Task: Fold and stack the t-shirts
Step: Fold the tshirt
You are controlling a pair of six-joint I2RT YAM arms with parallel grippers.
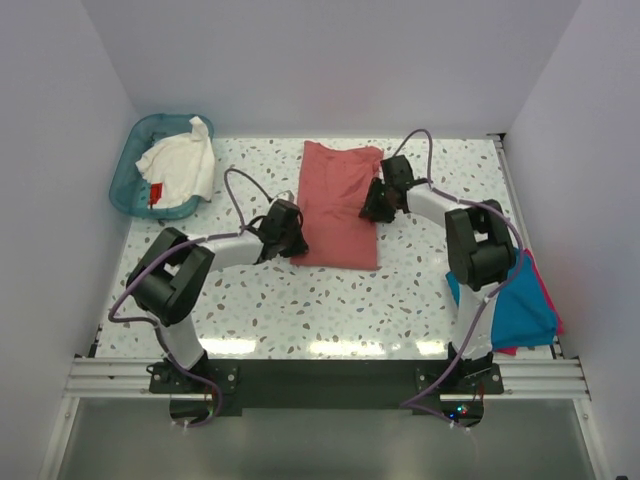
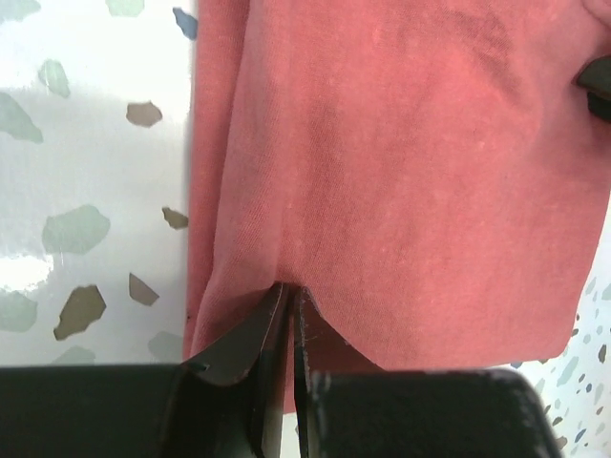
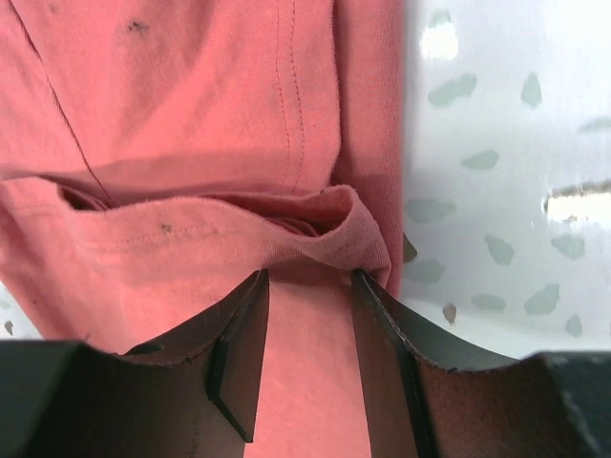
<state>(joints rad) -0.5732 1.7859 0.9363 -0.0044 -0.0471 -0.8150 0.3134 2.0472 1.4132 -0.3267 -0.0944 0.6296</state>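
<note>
Near R edge of table (image 1: 300,310): finished stack, teal-blue t-shirt (image 1: 515,300) folded on top of a red-pink one (image 1: 548,305).

Mid-table: salmon-red t-shirt (image 1: 338,205) lies as a long narrow strip running near-far, sides turned in. L fingers (image 2: 272,324) clenched on its L hem toward the near end, cloth puckered at the tips. R fingers (image 3: 239,353) at the R edge, a bit farther up, standing apart astride a rolled sleeve fold. They don't bite cloth, only straddle it.

Far L corner: teal basket (image 1: 128,165) w/ white t-shirt (image 1: 185,160) crumpled inside, red tag showing, not yet folded.

Step, my read: cross fold of the salmon strip, one end over the other. Next move needs both grips firm, esp. R. Lift low and together, carry the end across w/o skewing the strip, lay hems even. After that, onto the stack. White one remains to do.
</note>
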